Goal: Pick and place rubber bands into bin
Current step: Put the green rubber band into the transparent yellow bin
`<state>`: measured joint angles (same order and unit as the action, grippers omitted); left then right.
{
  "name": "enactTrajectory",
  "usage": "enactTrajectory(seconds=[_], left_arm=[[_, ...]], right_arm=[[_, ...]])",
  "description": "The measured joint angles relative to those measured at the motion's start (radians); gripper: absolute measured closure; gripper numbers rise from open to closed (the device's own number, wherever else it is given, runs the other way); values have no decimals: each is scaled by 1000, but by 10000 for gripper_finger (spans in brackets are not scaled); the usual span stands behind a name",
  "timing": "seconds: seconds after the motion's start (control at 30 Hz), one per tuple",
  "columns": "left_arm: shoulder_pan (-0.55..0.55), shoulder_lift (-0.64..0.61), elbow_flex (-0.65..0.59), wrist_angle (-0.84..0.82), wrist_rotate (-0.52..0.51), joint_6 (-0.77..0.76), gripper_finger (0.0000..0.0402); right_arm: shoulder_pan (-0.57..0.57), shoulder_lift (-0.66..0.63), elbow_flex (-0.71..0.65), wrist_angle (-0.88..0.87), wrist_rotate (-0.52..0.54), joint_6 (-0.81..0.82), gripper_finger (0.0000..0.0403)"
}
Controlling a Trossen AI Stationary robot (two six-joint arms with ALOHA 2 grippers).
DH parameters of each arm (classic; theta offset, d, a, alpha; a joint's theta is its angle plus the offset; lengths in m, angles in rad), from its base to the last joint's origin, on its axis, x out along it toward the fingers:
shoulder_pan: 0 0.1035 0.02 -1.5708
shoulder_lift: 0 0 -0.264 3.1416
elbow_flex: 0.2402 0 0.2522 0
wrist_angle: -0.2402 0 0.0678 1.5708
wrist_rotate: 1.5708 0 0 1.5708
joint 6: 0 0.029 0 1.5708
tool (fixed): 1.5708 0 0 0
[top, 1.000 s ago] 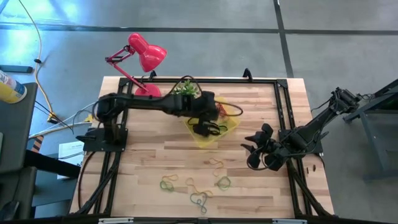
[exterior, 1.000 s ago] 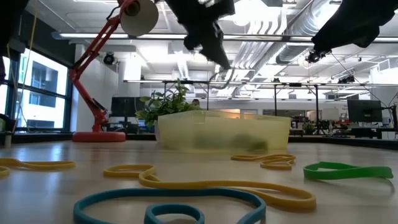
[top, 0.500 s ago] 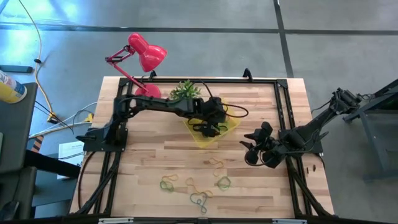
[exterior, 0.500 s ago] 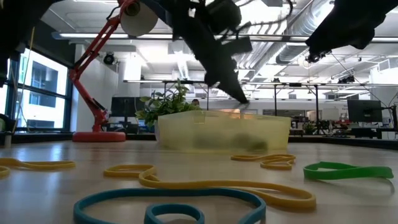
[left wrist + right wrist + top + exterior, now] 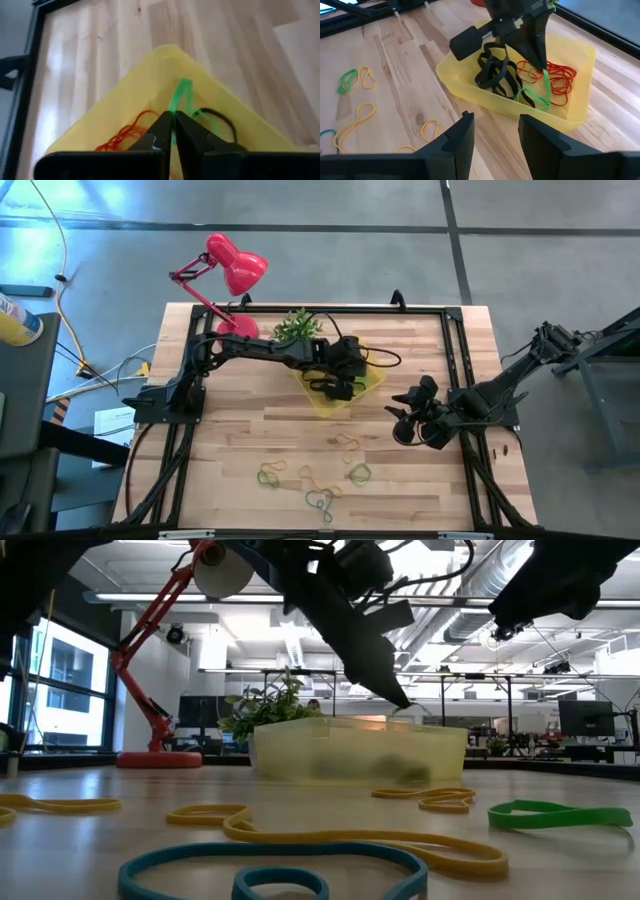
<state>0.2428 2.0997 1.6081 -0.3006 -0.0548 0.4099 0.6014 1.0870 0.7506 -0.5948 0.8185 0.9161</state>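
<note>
The yellow translucent bin [image 5: 368, 380] stands far of the table's middle and holds black bands [image 5: 495, 75] and red bands [image 5: 557, 77]. My left gripper [image 5: 336, 387] reaches down into the bin and is shut on a green rubber band [image 5: 540, 95]. It also shows in the low view [image 5: 400, 700]. Several loose yellow, green and teal bands [image 5: 315, 475] lie flat on the table's near part. My right gripper [image 5: 495, 132] is open and empty over the table right of the bin, and shows in the high view [image 5: 400, 422]. My left gripper pinches the green band's upper end [image 5: 173, 112] between its two fingertips. The fingers slant down into the bin from above. The band hangs slack below them, and its lower loop [image 5: 532, 98] lies in the bin beside the black bands.
A red desk lamp [image 5: 230, 265] and a green spiky plant [image 5: 298, 325] stand at the far edge behind the bin. A black frame [image 5: 455, 350] runs along the table's edges. Bare wood lies between the bin and the loose bands.
My left gripper has gone down and a little toward the table's right edge, from above the bin to the level of its rim, still shut on the green band. The band's lower end has come down into the bin.
</note>
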Motion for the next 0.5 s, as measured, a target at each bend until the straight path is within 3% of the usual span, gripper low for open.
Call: enactTrajectory(seconds=[0.37, 0.5], left_arm=[[-3, -1, 0, 5, 49, -24, 270], [-14, -6, 9, -68, 130, -36, 240]], right_arm=[[0, 0, 0, 34, -1, 0, 258], [1, 0, 0, 52, -40, 0, 258]])
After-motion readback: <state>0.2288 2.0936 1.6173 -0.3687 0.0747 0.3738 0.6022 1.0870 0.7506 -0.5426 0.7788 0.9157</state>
